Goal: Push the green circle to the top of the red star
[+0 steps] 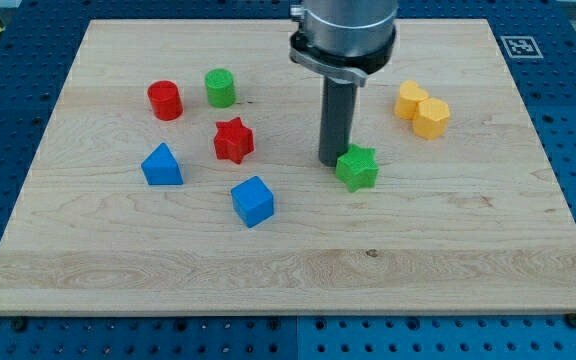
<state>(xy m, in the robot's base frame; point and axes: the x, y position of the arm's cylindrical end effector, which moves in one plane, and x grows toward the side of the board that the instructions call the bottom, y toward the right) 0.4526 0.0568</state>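
Resting my tip (330, 163) against the green star (357, 167) mid-board (holding nothing), I judge little left: the green circle (220, 88) already sits just above the red star (233, 140), toward the top edge.

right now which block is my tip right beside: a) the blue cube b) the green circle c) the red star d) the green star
d: my tip stands at the upper left edge of the green star, touching or nearly so, while the green circle sits far off toward the view's left, just above the red star.
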